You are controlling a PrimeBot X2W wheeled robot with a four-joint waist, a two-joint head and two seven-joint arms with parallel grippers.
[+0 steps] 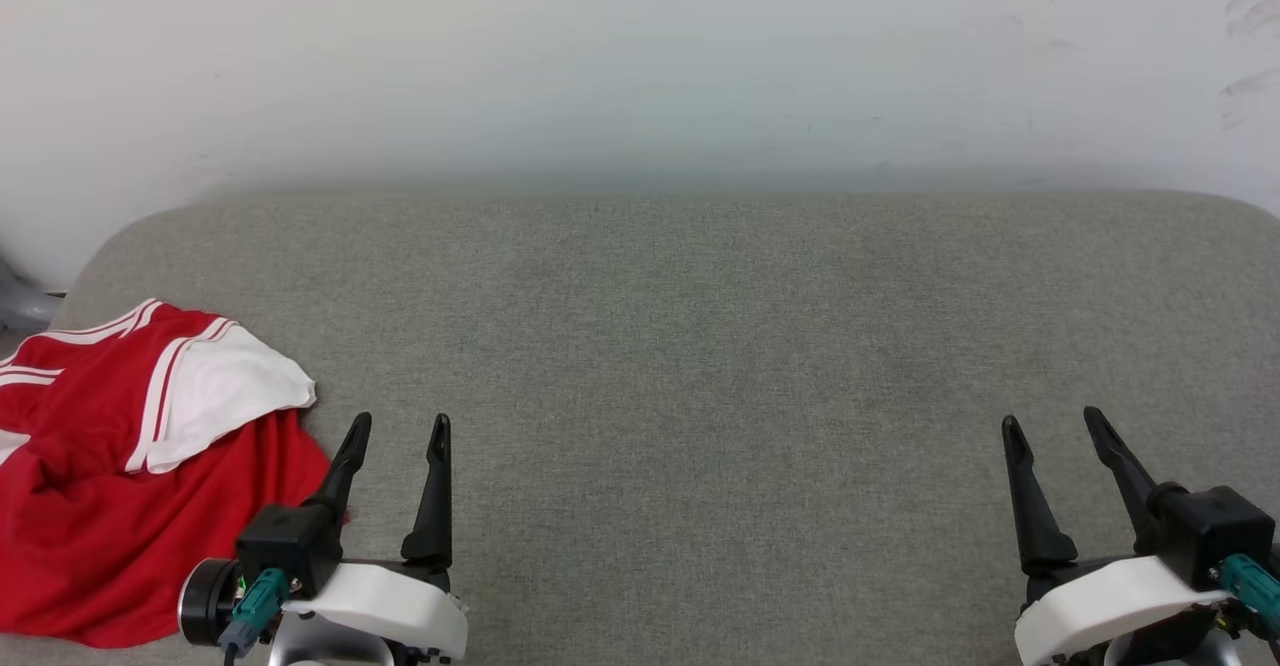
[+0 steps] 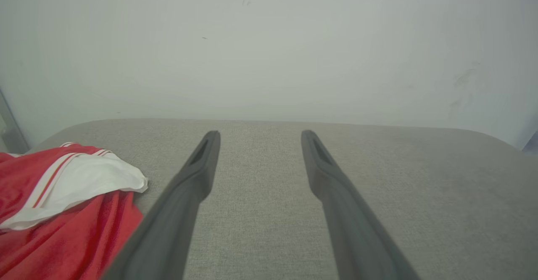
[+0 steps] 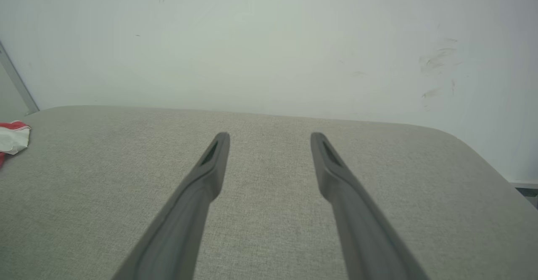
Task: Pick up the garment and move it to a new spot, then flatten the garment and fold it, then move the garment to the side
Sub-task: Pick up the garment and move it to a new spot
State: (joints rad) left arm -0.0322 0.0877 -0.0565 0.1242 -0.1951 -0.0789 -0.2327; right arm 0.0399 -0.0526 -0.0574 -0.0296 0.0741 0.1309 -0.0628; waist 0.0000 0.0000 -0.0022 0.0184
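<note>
Fabric of a grey weave covers the tabletop (image 1: 700, 346) in the head view, with a pale wall (image 1: 640, 66) behind it. The garment (image 1: 130, 486) lies crumpled at the far left edge, red, with a white sleeve (image 1: 235, 391) and striped trim folded over its top. The left end effector (image 1: 400, 421) hovers just beside its right edge, fingers spread, nothing between them. The right end effector (image 1: 1051, 416) sits well apart at the lower right, likewise spread and empty.

From the left wrist, the left end effector (image 2: 260, 133) points along the tabletop (image 2: 420, 187) toward the wall, its two dark fingers wide apart over bare grey cloth. The garment (image 2: 63, 229) bunches at the lower left, close by the left finger.

From the right wrist, the right end effector (image 3: 270, 136) is spread too, gripping nothing, above the tabletop (image 3: 84, 187). A small corner of the garment (image 3: 12, 139) shows at the far left edge, well away from the fingers.
</note>
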